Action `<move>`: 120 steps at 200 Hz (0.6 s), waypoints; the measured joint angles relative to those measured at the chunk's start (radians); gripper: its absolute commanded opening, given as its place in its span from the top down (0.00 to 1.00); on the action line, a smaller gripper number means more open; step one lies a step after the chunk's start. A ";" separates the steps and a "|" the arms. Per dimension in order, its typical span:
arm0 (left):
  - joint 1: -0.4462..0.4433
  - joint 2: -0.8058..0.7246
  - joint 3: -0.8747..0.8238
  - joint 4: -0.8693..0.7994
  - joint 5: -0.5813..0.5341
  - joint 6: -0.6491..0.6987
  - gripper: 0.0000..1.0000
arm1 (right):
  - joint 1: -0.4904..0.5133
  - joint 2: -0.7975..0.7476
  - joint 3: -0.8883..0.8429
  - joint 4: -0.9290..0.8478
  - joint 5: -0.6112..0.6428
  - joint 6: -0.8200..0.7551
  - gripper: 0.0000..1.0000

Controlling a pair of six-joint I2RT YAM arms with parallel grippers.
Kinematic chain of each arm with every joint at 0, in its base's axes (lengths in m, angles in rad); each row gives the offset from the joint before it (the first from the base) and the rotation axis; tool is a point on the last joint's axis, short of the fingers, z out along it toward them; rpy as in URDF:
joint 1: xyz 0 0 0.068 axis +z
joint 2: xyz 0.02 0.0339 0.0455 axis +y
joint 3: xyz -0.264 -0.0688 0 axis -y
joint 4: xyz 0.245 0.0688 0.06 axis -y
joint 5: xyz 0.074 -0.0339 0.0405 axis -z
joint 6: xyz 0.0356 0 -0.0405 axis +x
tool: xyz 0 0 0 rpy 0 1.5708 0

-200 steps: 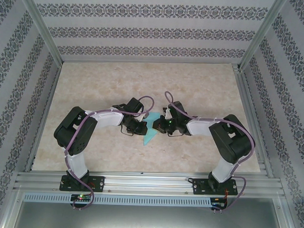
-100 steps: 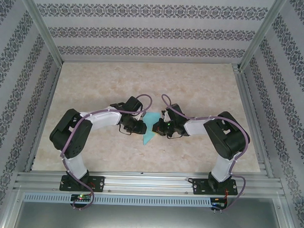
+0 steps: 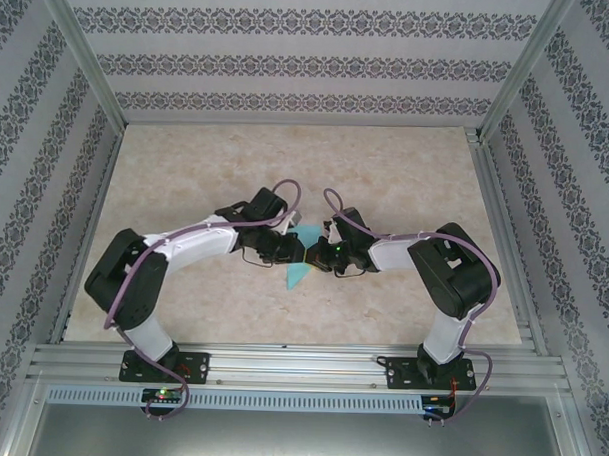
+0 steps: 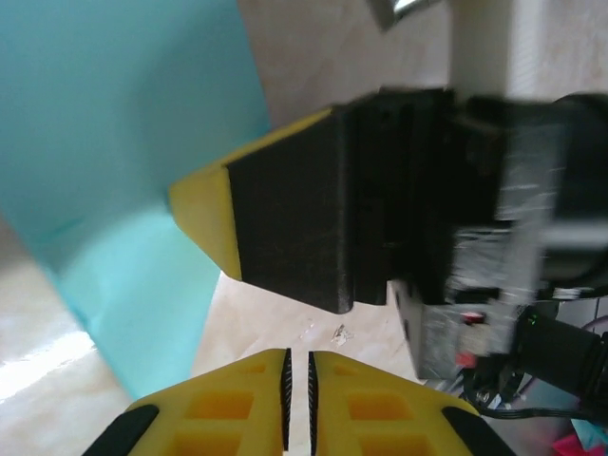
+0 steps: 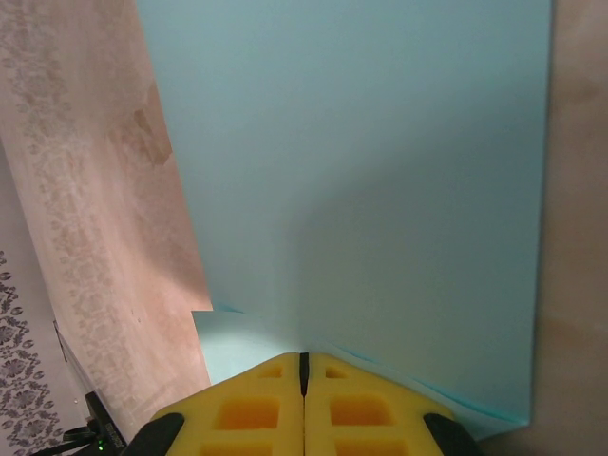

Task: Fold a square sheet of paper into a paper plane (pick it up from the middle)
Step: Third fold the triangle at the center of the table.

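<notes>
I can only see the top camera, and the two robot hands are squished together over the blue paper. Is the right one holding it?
Observer: Yes. In its wrist camera the right gripper has its yellow fingertips shut on an edge of the thin turquoise-blue paper sheet.
Operator: And the left one?
Observer: The left gripper is nearly shut with nothing between its yellow fingertips. The paper sits off to the side of them.
Operator: Is the paper folded yet?
Observer: A second layer peeks out beside the right fingertips, so it looks folded at least once.
</notes>
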 measured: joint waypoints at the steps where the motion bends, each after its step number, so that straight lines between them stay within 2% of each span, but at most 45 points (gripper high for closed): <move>1: -0.001 0.003 0.000 0.000 0.001 -0.001 0.85 | 0.000 0.000 0.000 0.000 0.000 0.000 0.92; 50: -0.013 0.106 -0.002 0.005 0.016 -0.014 0.87 | 0.000 0.000 0.001 0.000 -0.002 0.000 0.89; 79: -0.013 0.132 -0.003 -0.001 -0.010 -0.011 0.88 | 0.000 -0.002 0.005 0.001 -0.011 0.000 0.82; 92: -0.013 0.145 -0.006 -0.005 -0.026 -0.007 0.89 | 0.000 -0.005 0.006 -0.002 -0.015 0.000 0.76; 120: -0.013 0.154 -0.014 -0.006 -0.046 0.002 0.90 | -0.007 -0.034 0.008 -0.036 -0.007 -0.010 0.75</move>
